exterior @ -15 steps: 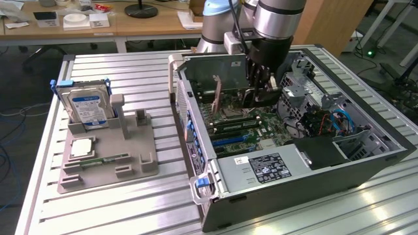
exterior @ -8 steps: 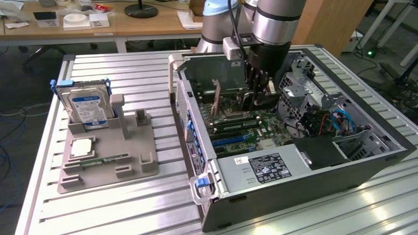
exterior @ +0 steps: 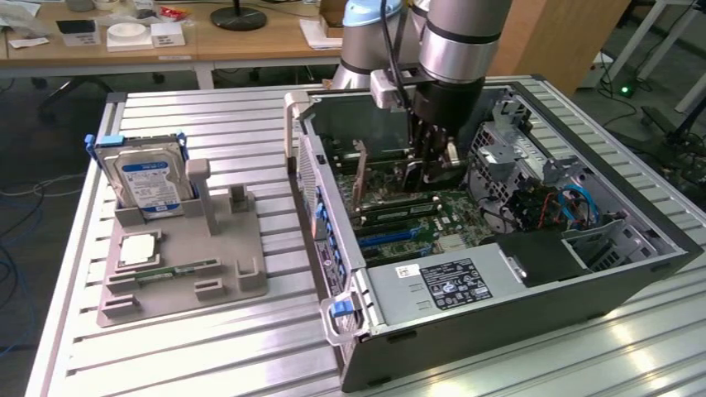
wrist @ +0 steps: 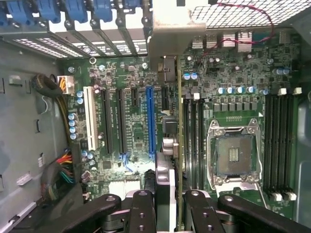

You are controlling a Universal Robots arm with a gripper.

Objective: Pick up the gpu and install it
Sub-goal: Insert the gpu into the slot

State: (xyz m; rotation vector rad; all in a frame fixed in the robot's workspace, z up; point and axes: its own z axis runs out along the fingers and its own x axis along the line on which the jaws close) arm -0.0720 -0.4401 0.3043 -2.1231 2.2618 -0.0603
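While the tool [wrist: 167, 204], clenched on the gpu [wrist: 179, 145], hangs inside the computer case [exterior: 617, 273], keep the card upright and aligned with the motherboard [wrist: 233, 97] slot.

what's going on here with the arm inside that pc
A robot arm has its gripper lowered into the open computer case, holding the gpu edge-on above the motherboard. In the wrist view the card hangs between the blue slot and the empty CPU socket, its metal bracket toward the case's rear slots. On the table, the holder beside the case carries a hard drive.
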